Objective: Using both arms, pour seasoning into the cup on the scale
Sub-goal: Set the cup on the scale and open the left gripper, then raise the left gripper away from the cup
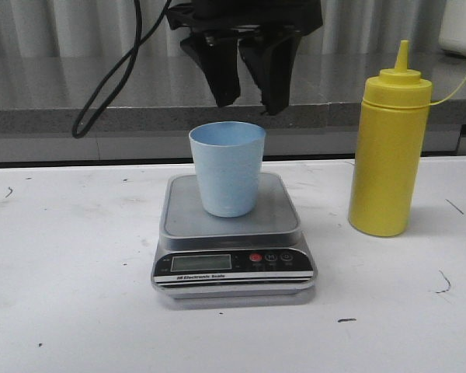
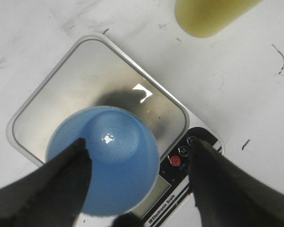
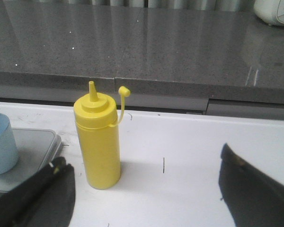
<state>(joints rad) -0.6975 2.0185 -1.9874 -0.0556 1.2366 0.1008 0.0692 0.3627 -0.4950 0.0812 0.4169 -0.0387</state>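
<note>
Hovering tool (image 1: 248, 99) directly above cup (image 1: 227, 168)

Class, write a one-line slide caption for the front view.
Open left hand hovers above blue cup on scale; yellow bottle stands beside.

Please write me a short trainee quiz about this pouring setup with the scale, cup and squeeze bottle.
1. True or false: the small light blue plastic cup stands on the flat silver-grey digital scale.
2. The tall yellow plastic squeeze bottle is: A) held by a gripper, B) upright on the white table, C) lying down.
3. Which gripper hangs open above the cup?

Key: 1 true. 2 B. 3 the left gripper; the right gripper is also open, facing the bottle.
</note>
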